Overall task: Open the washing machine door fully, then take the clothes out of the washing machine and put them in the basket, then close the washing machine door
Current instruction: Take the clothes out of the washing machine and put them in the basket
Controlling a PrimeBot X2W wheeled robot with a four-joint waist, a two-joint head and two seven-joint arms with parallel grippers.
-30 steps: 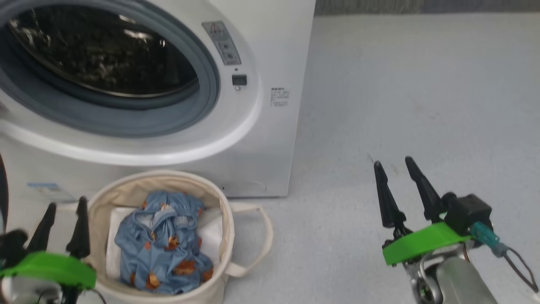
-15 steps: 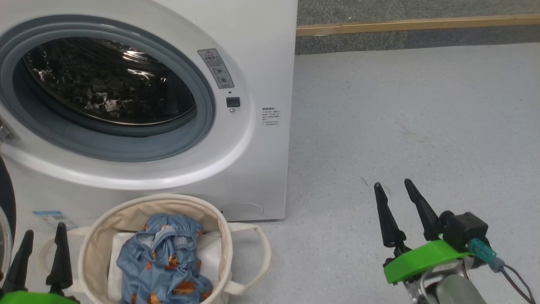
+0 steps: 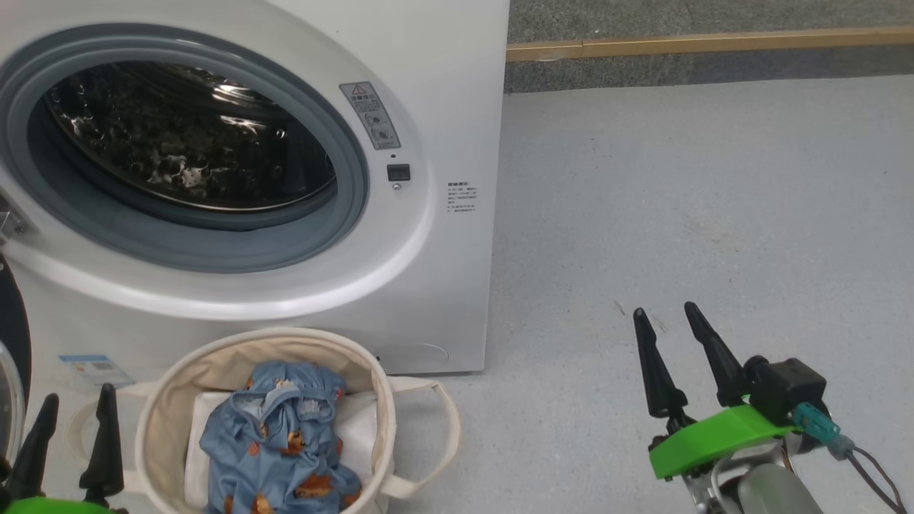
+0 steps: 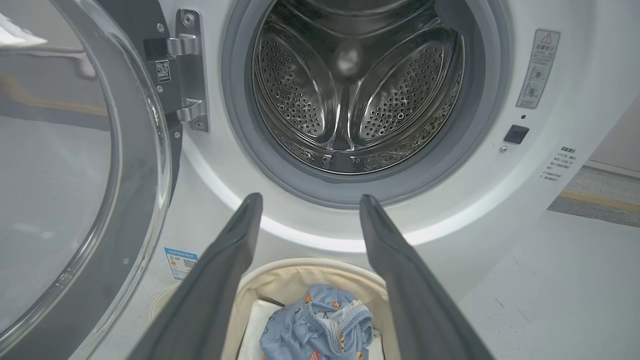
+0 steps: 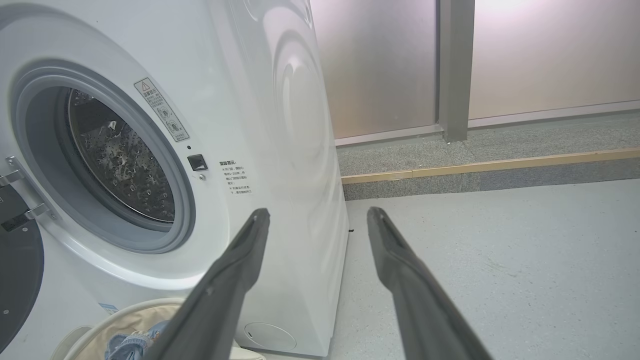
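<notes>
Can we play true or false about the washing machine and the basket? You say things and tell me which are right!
1. The washing machine door is open. True.
2. The clothes are inside the drum. False: they lie in the basket, and the drum looks empty.
3. The left gripper is holding the clothes. False: it is open and empty, beside the basket.
4. The right gripper is open above the floor. True.
5. A white sheet lies under the clothes. True.
</notes>
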